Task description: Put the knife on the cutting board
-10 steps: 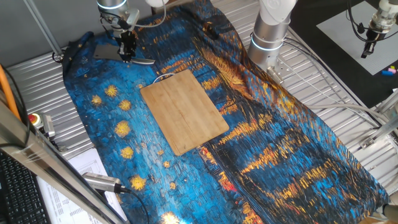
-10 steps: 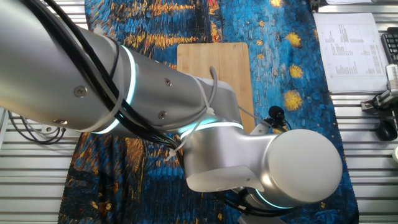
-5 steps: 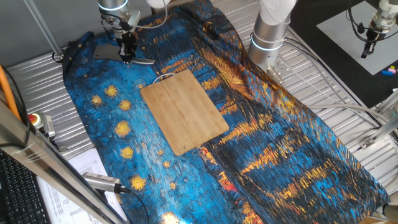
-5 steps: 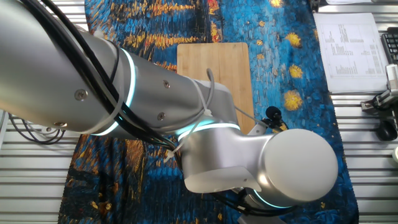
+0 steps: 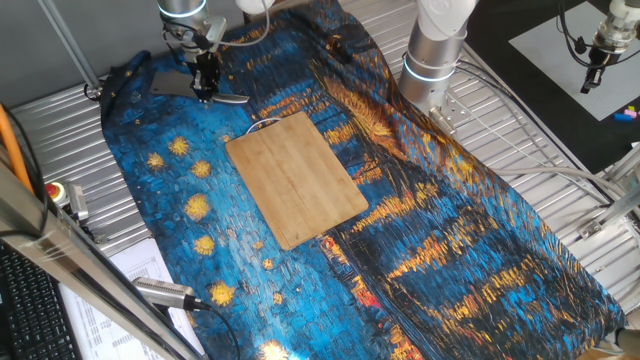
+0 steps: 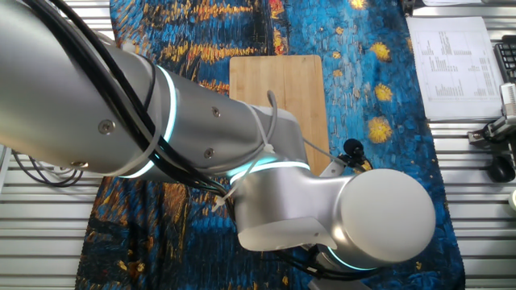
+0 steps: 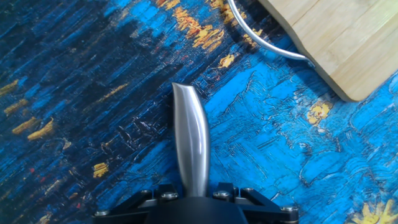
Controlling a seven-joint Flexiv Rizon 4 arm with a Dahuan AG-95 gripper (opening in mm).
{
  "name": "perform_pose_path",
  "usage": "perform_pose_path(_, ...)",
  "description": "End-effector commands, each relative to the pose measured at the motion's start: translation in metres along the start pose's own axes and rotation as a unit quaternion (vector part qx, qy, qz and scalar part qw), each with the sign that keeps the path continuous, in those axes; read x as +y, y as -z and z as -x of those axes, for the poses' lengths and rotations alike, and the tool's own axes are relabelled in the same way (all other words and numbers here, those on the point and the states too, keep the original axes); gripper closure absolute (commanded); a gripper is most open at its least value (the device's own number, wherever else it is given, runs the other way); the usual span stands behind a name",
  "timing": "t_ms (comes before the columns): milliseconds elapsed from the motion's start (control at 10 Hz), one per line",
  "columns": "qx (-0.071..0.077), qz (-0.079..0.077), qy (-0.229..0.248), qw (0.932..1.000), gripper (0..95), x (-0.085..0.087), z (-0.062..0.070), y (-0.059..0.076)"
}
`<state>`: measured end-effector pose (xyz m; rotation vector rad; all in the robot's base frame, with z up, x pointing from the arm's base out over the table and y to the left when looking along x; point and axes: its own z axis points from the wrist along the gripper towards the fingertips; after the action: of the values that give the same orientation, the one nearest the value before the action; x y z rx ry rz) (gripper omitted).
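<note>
Knife [image 5: 190,88], a cleaver with a dull-grey blade and a short silvery handle, is seen lying on the blue and orange painted-pattern tablecloth [image 5: 450,230] at the far left corner of the table, beside the cutting board [image 5: 296,178] and apart from it. In one fixed view the gripper [image 5: 205,82] is seen lowered straight down onto the knife where blade meets handle, with the blade extending to one side of the black fingers and the handle tip to the other. In the hand view the rounded silvery handle [image 7: 191,143] runs up the middle of the picture from under the black gripper body, resting against the cloth; the fingertips themselves are hidden below the edge, so it cannot be told whether the jaws are clamped on the handle or loose around it. A rounded corner of the bamboo cutting board [image 7: 336,37] and its thin wire loop [image 7: 261,34] are seen at the upper right, near the handle tip but not touching it. In the other fixed view the arm [image 6: 201,153] fills most of the picture, and only part of the cutting board [image 6: 282,80] shows behind it.
</note>
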<state>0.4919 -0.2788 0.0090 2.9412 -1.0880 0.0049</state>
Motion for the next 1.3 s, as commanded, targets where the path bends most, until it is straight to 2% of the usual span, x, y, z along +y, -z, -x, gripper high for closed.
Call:
perform_pose_path(100, 0.001, -0.001, 0.000, 1.0000, 57.0, 0.0002, 0.0003, -0.0020)
perform_pose_path(1200, 0.009, -0.008, -0.003, 0.9999, 57.0, 0.0003, 0.0002, -0.0052)
perform_pose_path(1300, 0.009, -0.008, -0.004, 0.9999, 76.0, 0.0003, 0.0002, -0.0052)
